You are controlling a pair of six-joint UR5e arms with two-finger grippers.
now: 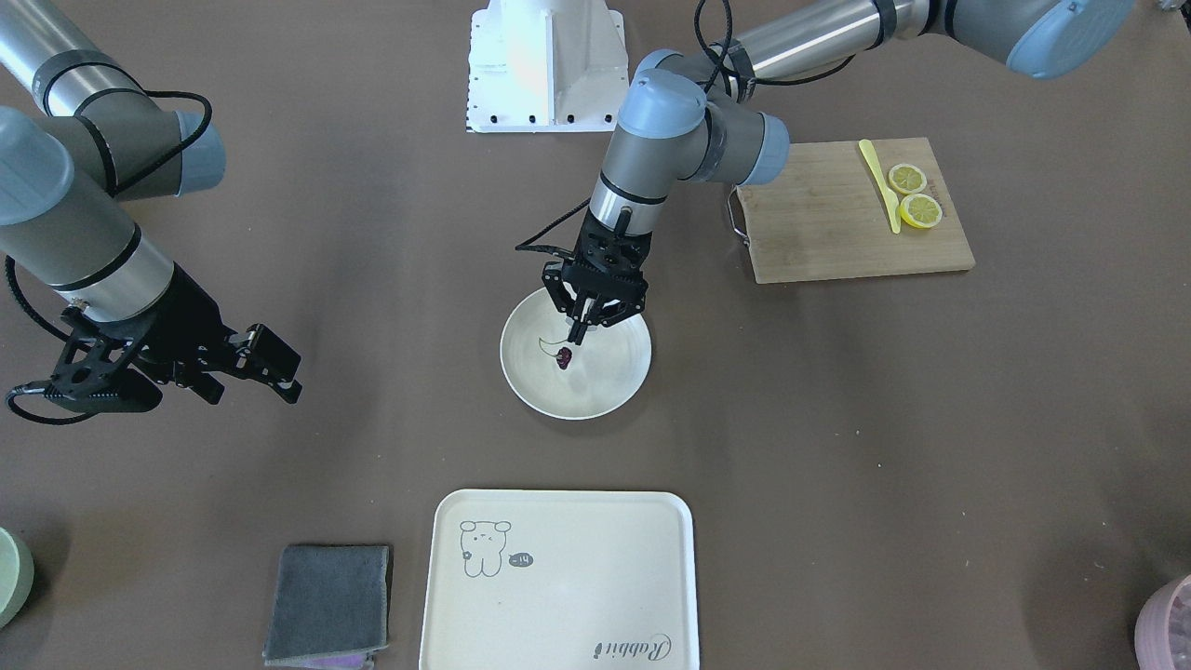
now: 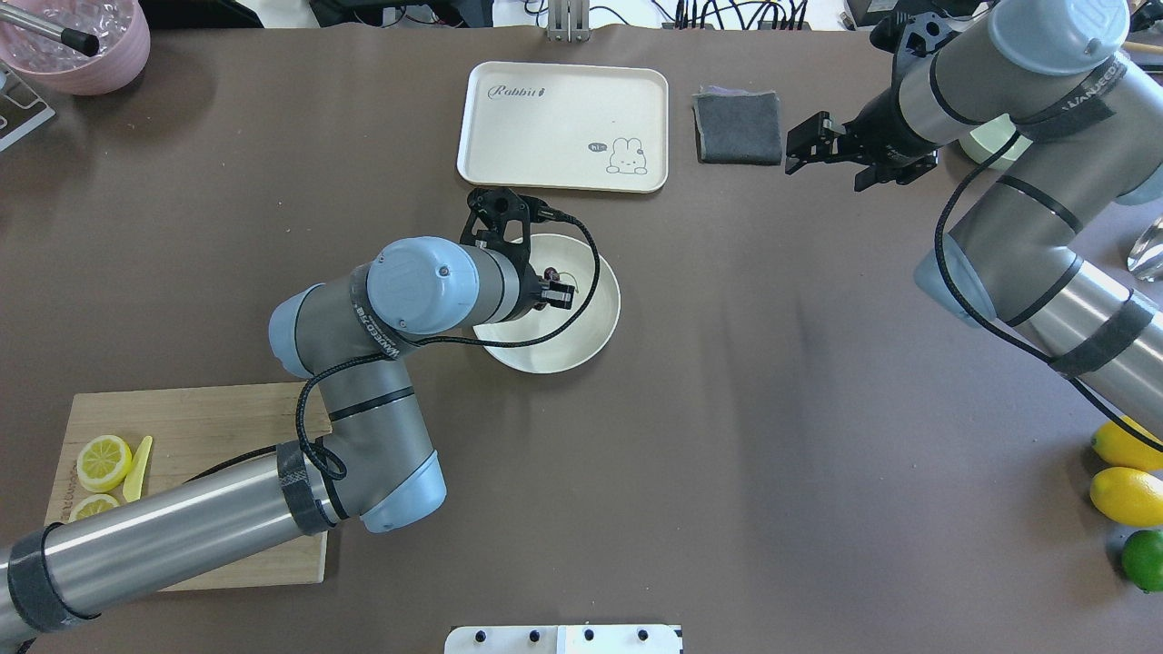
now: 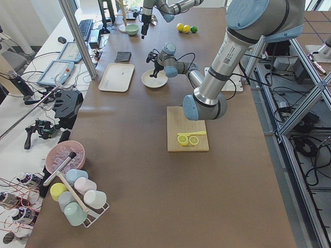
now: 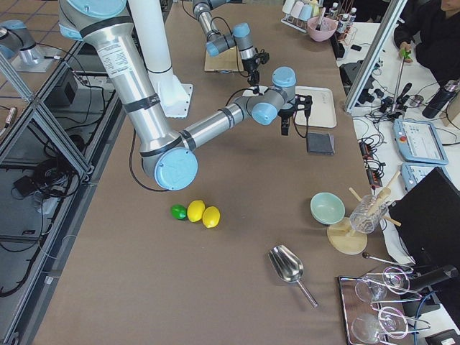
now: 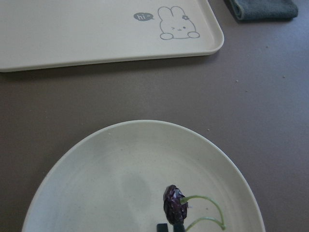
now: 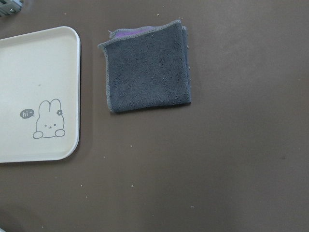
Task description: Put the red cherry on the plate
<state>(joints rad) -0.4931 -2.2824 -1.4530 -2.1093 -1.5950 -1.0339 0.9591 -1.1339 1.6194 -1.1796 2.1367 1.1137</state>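
The red cherry (image 1: 565,358) is a tiny dark maroon lump with thin green stems, hanging low over the round cream plate (image 1: 595,391) mid-table. My left gripper (image 1: 577,337) points down into the plate from the robot's side, its fingers shut on the red cherry. In the left wrist view the red cherry (image 5: 174,207) sits right at the dark fingertips (image 5: 163,226), over the plate (image 5: 120,159), stems curling right. The overhead view shows the cherry (image 2: 550,272) past the left gripper (image 2: 556,292). My right gripper (image 1: 270,368) hangs open and empty, far from the plate.
A rabbit tray (image 1: 558,577) lies beyond the plate, with a folded grey cloth (image 1: 327,603) beside it near the right gripper. A wooden cutting board (image 1: 837,223) holds lemon slices (image 1: 907,177) and a yellow knife. Whole lemons (image 2: 1127,495) and a lime sit at the right edge.
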